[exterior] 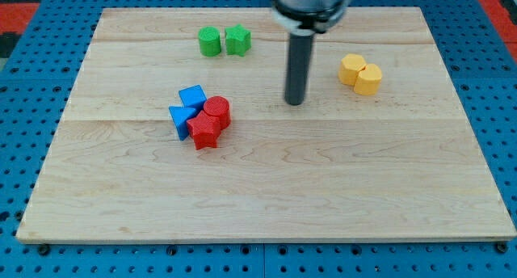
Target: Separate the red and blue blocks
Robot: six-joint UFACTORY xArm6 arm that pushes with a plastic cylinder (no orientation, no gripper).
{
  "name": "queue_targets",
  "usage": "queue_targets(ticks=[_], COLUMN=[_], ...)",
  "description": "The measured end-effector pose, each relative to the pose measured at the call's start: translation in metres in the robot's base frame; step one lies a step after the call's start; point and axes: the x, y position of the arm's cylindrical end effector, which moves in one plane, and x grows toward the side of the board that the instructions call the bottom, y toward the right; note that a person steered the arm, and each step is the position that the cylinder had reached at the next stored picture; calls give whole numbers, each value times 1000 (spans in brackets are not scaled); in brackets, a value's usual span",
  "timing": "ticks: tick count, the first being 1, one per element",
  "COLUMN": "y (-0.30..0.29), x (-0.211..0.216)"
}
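A blue cube (192, 96) and a blue triangular block (181, 118) sit left of the board's middle. A red cylinder (216, 110) and a red star-shaped block (204, 131) touch them on their right, all in one tight cluster. My tip (295, 102) rests on the board to the right of the cluster, about a hand's width from the red cylinder, touching no block.
A green cylinder (210, 42) and a green star-like block (237, 40) stand side by side near the view's top. Two yellow blocks (361, 73) touch each other at the upper right. The wooden board (266, 189) lies on a blue surface.
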Motion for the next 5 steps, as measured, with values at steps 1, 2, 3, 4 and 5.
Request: queue_targets(ticks=[1, 2, 3, 4, 5], y=[-30, -76, -105, -108, -108], x=[12, -15, -6, 27, 54])
